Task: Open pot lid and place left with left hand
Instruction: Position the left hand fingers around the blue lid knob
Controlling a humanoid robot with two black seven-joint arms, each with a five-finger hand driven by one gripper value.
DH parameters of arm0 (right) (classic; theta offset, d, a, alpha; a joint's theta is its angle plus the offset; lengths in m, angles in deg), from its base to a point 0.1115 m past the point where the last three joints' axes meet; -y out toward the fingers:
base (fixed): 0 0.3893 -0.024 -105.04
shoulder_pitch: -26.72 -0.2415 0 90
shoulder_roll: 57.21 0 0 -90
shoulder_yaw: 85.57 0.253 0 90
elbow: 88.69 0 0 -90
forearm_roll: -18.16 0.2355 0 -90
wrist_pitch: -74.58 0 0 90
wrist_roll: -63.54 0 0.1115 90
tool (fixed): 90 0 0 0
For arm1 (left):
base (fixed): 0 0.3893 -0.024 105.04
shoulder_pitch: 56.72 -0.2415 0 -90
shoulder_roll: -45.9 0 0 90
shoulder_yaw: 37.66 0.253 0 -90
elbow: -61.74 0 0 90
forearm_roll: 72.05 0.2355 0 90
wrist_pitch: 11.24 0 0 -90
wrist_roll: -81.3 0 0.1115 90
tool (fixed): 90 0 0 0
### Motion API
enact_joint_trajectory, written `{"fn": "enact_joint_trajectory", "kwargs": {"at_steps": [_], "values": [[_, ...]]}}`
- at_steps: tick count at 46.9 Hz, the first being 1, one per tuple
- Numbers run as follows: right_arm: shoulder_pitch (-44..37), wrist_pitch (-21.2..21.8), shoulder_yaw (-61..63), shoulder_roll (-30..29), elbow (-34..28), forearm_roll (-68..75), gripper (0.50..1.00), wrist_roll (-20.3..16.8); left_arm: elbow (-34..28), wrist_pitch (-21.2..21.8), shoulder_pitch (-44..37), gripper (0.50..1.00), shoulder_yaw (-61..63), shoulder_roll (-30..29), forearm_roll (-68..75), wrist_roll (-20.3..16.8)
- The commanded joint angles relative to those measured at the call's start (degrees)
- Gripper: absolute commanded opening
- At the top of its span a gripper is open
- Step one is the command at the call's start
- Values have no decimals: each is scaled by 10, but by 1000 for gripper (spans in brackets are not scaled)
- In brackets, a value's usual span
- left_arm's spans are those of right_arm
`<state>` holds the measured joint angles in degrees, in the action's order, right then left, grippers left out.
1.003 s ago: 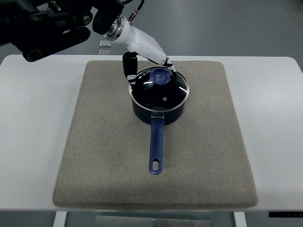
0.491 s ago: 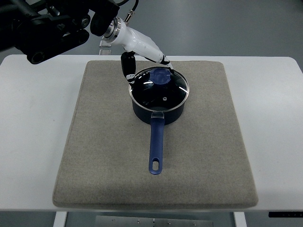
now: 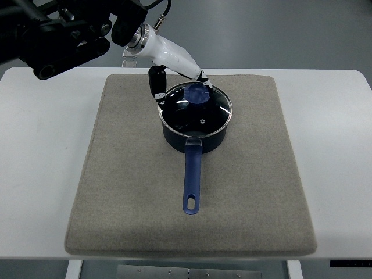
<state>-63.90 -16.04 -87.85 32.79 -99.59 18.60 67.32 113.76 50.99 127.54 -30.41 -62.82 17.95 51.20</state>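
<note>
A dark blue saucepan [image 3: 195, 138] stands on the grey mat [image 3: 128, 192], its long blue handle [image 3: 191, 180] pointing toward me. The glass lid [image 3: 200, 116] sits level on the pan, with its blue knob [image 3: 197, 94] near the far rim. My left hand [image 3: 181, 87] reaches in from the upper left on a white forearm [image 3: 168, 53]. Its dark thumb [image 3: 156, 83] hangs beside the pan's far-left rim, and its other fingertips [image 3: 203, 77] hover just behind the knob. The fingers are spread and hold nothing.
The mat covers most of a white table [image 3: 40, 163]. The black arm housing [image 3: 58, 35] fills the upper left corner. A small clear object [image 3: 129, 57] stands at the table's back edge behind the mat.
The left hand has barely moved and still hovers over the lid's far edge. Pan and lid have not moved.
</note>
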Motion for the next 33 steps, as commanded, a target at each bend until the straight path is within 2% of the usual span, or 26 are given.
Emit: {"fn": "enact_joint_trajectory", "kwargs": {"at_steps": [1, 17, 33], "values": [[0, 0, 0, 0, 0, 0, 917, 0, 0, 0, 4, 992, 0, 0, 0, 0], [0, 0, 0, 0, 0, 0, 917, 0, 4, 0, 12, 992, 0, -2, 1, 0], [0, 0, 0, 0, 0, 0, 917, 0, 41, -1, 14, 992, 1, -3, 61, 1]]}}
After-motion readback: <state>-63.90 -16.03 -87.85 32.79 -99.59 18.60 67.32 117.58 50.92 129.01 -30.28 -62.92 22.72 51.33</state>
